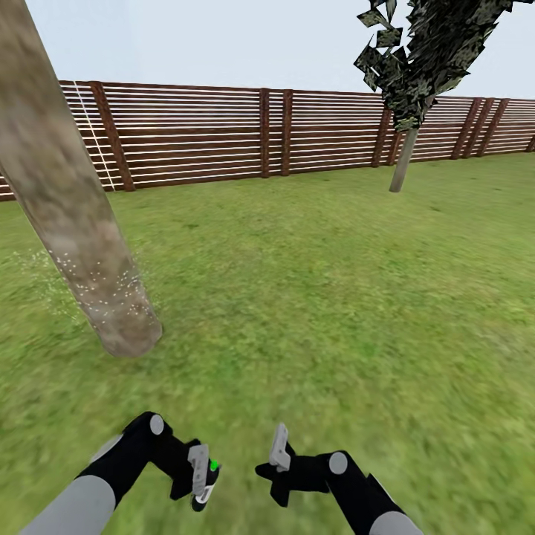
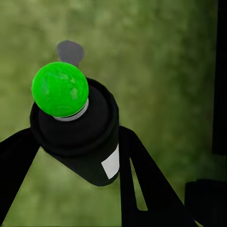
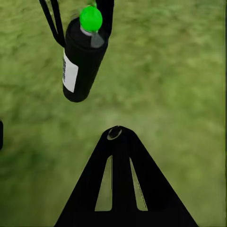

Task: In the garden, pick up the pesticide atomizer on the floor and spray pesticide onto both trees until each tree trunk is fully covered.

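- The atomizer [image 2: 78, 135], a black can with a white label and a green cap, not a red one, hangs in my left gripper [image 1: 200, 475], low over the lawn [image 1: 312, 297]; the fingers [image 1: 198, 462] are clenched around its body.
- From the right wrist view the same atomizer [image 3: 80, 56] shows tilted above the grass, cap up, gripped from behind by the left arm's dark frame.
- My right gripper [image 1: 279, 449] hovers just beside it, holding nothing; its grey wrist camera stands up in the head view, and the fingers are shut.
- Pesticide [image 1: 111, 290] speckles the lower part of the near trunk [image 1: 70, 200] as fine whitish dots, with some drifting over the grass at its left.
- Progress, as I judge it: the pick-up is done and the first trunk has taken spray near its base; higher up the bark looks bare, so coverage there seems incomplete.
- Left to do, by my reading: finish the near trunk, then drive to the far tree [image 1: 416, 67] and coat its trunk [image 1: 402, 167], which shows no specks from here, though it is too small to be sure.
- Count: one atomizer, two grippers, two trees with two trunks, one patch of mist, one slatted fence [image 1: 297, 134] ringing the garden.
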Available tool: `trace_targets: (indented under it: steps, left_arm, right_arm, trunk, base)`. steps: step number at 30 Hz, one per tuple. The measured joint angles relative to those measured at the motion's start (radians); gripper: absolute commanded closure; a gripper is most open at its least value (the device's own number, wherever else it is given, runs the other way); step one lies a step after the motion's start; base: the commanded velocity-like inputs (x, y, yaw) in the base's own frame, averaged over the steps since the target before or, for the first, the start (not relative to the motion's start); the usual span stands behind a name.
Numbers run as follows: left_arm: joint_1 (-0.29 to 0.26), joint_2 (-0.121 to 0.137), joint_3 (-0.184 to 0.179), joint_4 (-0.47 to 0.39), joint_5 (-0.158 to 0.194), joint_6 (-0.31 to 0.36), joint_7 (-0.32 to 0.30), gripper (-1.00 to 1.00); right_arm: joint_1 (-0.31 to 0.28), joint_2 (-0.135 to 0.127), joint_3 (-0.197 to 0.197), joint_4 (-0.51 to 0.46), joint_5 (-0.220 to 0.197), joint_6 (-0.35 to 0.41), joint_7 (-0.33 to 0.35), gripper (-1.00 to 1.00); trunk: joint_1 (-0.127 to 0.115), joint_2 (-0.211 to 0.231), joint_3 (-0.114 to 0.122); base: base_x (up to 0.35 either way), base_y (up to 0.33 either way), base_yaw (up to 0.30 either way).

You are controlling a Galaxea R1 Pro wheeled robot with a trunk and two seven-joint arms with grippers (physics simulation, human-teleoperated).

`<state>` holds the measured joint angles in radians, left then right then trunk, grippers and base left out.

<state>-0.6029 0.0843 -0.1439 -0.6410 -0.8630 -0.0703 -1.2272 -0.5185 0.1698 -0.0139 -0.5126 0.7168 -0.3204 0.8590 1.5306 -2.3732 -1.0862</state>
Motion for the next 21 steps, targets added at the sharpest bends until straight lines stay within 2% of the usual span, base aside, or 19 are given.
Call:
trace_targets:
  steps: [3,4,6,12,14,15,16,17,21]
  left_arm:
    - [0.001,-0.039,0.001,0.001,-0.050,0.001,0.000,1.00]
    - [0.001,-0.060,0.001,0.001,-0.062,0.003,0.001,1.00]
    - [0.002,-0.083,0.001,0.001,-0.071,0.006,0.009,1.00]
    - [0.002,-0.097,0.002,0.000,-0.074,0.008,0.017,1.00]
    - [0.001,-0.113,0.004,0.000,-0.073,0.010,0.020,1.00]
    - [0.000,-0.125,0.005,0.000,-0.072,0.010,0.029,1.00]
    - [0.002,-0.129,0.005,0.000,-0.072,0.011,0.079,1.00]
    - [0.003,-0.130,0.005,0.000,-0.071,0.011,0.100,1.00]
    - [0.009,-0.147,0.005,0.002,-0.067,0.010,0.112,1.00]
  right_arm:
    - [0.000,0.001,0.000,-0.010,0.000,0.000,0.000,1.00]
    - [0.000,0.002,0.000,-0.010,0.000,0.000,0.000,1.00]
    - [0.000,0.005,0.000,-0.016,-0.001,0.000,0.000,1.00]
    - [0.000,0.005,0.001,-0.029,0.000,0.000,0.000,1.00]
    - [0.000,0.005,0.001,-0.031,0.000,0.000,0.000,1.00]
    - [0.000,0.005,0.001,-0.032,-0.001,0.000,0.000,1.00]
    - [0.000,0.005,0.001,-0.032,-0.001,0.000,0.000,1.00]
    - [0.000,0.005,0.001,-0.032,0.000,0.000,0.000,1.00]
    - [0.000,0.005,0.001,-0.032,0.000,0.000,0.000,1.00]
  trunk:
    - [0.000,0.000,0.000]
    - [0.000,0.000,0.000]
    - [0.000,0.000,0.000]
    - [0.000,0.000,0.000]
    - [0.000,0.000,0.000]
    - [0.000,0.000,0.000]
    - [0.000,0.000,0.000]
    - [0.000,0.000,0.000]
    - [0.000,0.000,0.000]
  base:
    - [0.000,0.000,0.000]
    - [0.000,0.000,0.000]
    - [0.000,0.000,0.000]
    - [0.000,0.000,0.000]
    - [0.000,0.000,0.000]
    - [0.000,0.000,0.000]
    - [0.000,0.000,0.000]
    - [0.000,0.000,0.000]
    - [0.000,0.000,0.000]
